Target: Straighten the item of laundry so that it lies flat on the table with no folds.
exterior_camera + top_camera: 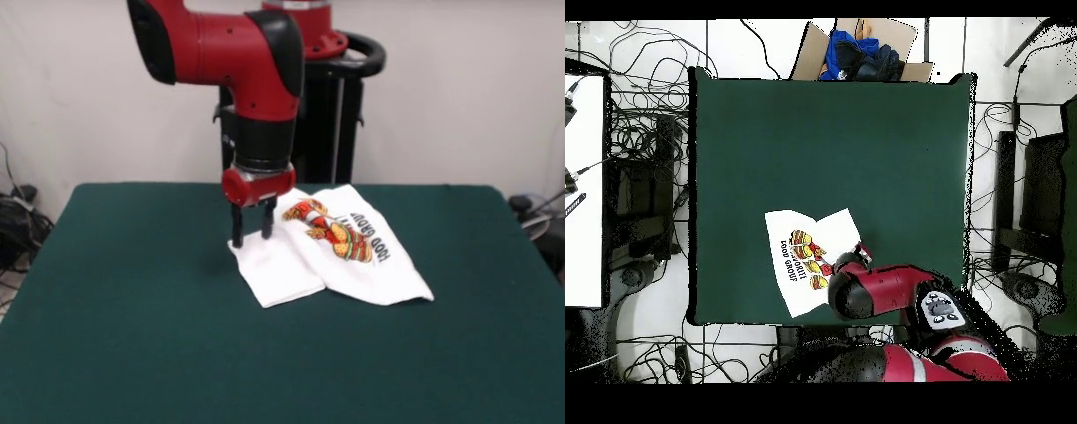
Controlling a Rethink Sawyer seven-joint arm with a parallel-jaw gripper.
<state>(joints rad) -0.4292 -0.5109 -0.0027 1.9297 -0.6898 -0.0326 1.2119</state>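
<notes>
The item of laundry, a white T-shirt with a burger print and black text, lies folded and rumpled on the dark green table, toward its far side. A plain white flap is folded over its left part. My gripper stands upright at the shirt's far left corner, open, with one finger at the cloth's edge and the other on the cloth. In the overhead view the shirt lies near the table's bottom edge. There the red arm covers the shirt's right corner, and the gripper shows beside the arm.
Beyond the table's top edge in the overhead view a cardboard box holds blue cloth. A white surface stands to the left, with cables on the floor all around. The black pedestal rises behind the shirt.
</notes>
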